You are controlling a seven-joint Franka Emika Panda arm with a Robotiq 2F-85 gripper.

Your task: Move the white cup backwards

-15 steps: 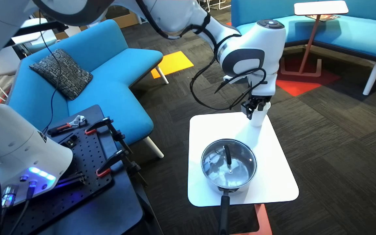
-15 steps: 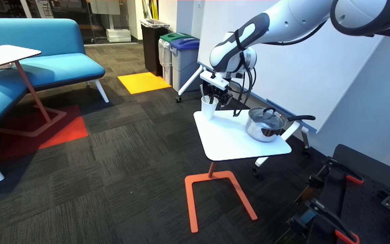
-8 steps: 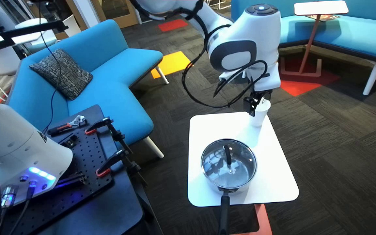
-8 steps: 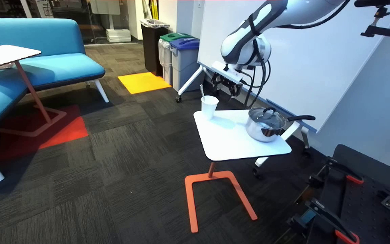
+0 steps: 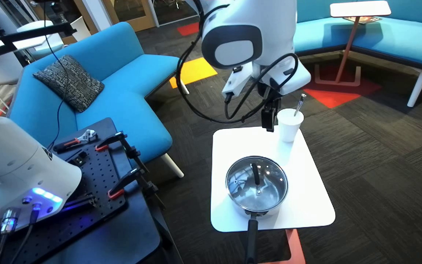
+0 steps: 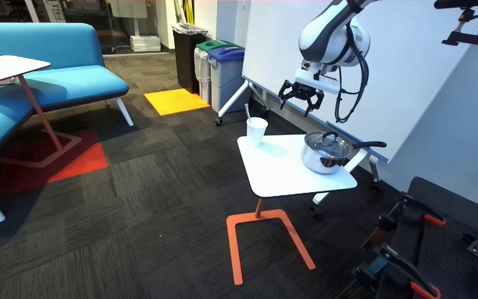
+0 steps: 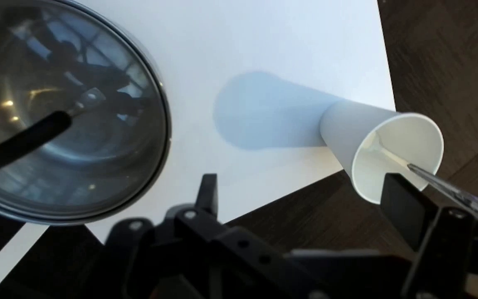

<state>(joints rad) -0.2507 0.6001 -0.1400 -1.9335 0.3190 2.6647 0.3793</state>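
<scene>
The white cup stands upright near the corner of the small white table, in both exterior views point(image 5: 288, 128) point(image 6: 255, 133) and at the right of the wrist view point(image 7: 357, 128). A thin metallic stick point(image 5: 300, 104) leans out of it; the stick also shows in an exterior view point(image 6: 247, 112) and the wrist view point(image 7: 457, 193). My gripper is open with nothing between its fingers, as the wrist view point(image 7: 299, 180) shows. In an exterior view point(image 6: 295, 109) it hangs above the table's far side, apart from the cup. In an exterior view point(image 5: 268, 119) it is beside the cup.
A silver pot with glass lid and dark handle stands on the white table point(image 5: 306, 198), in both exterior views point(image 5: 256, 187) point(image 6: 324, 160) and the wrist view point(image 7: 98, 158). A whiteboard point(image 6: 388, 62) stands behind the arm. Black cables point(image 5: 196, 113) hang in a loop from the wrist.
My gripper has moved off the cup, up and toward the pot's side, and has turned so that both fingers show. The cup and the pot have stayed in place.
</scene>
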